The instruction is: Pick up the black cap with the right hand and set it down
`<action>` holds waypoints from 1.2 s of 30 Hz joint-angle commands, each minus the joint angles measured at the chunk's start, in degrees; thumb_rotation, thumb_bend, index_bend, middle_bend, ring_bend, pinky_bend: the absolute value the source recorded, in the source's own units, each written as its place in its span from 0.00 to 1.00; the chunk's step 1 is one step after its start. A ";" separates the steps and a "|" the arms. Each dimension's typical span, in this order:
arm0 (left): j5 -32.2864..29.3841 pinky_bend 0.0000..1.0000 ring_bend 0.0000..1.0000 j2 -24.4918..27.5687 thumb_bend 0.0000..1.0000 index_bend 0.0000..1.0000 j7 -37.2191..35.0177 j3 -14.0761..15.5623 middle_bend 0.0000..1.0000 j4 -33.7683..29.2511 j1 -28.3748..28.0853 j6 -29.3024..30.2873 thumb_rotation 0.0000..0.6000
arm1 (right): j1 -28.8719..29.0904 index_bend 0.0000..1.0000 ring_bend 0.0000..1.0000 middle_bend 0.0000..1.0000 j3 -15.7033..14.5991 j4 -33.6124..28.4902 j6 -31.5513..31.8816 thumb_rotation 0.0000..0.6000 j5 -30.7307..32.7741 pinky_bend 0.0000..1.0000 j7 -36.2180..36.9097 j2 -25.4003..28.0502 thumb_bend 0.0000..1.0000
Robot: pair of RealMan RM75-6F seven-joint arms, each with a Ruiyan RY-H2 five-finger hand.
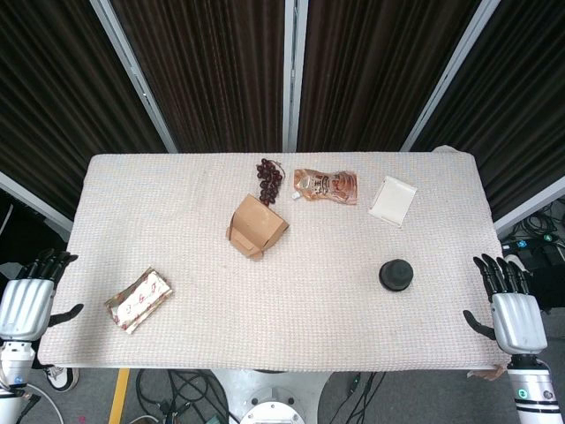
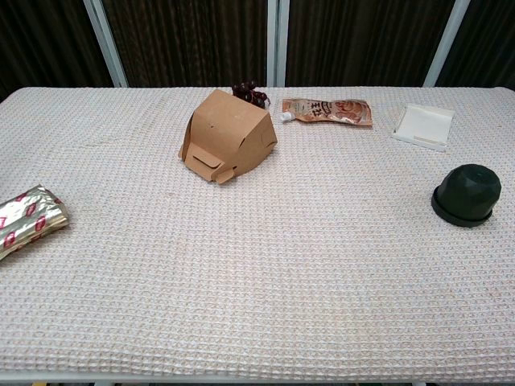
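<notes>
The black cap (image 1: 395, 275) (image 2: 466, 195), round and domed, sits upright on the white woven tablecloth at the right side. My right hand (image 1: 511, 306) hangs off the table's right front corner, right of the cap and apart from it, fingers spread and holding nothing. Off the left front corner, my left hand (image 1: 30, 294) is the same, fingers apart and empty. Neither hand shows in the chest view.
A brown cardboard box (image 1: 256, 226) (image 2: 225, 136) lies mid-table, with dark grapes (image 1: 269, 177) behind it. An orange sauce pouch (image 1: 327, 185) (image 2: 328, 111) and a white card holder (image 1: 393, 200) (image 2: 423, 125) lie at the back right. A foil snack packet (image 1: 138, 299) (image 2: 24, 217) rests front left.
</notes>
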 commanded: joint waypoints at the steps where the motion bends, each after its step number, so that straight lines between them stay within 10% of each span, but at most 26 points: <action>1: -0.11 0.29 0.12 -0.01 0.04 0.20 -0.11 0.02 0.19 0.13 0.04 -0.02 1.00 | 0.22 0.06 0.00 0.07 0.11 0.38 -0.22 1.00 0.00 0.01 -0.14 -0.38 0.10; 36: -0.53 0.28 0.12 -1.77 0.04 0.21 -2.28 0.16 0.19 2.18 -0.10 -0.50 1.00 | 9.66 0.06 0.00 0.13 3.91 25.99 -19.36 1.00 7.95 0.00 21.65 -18.25 0.08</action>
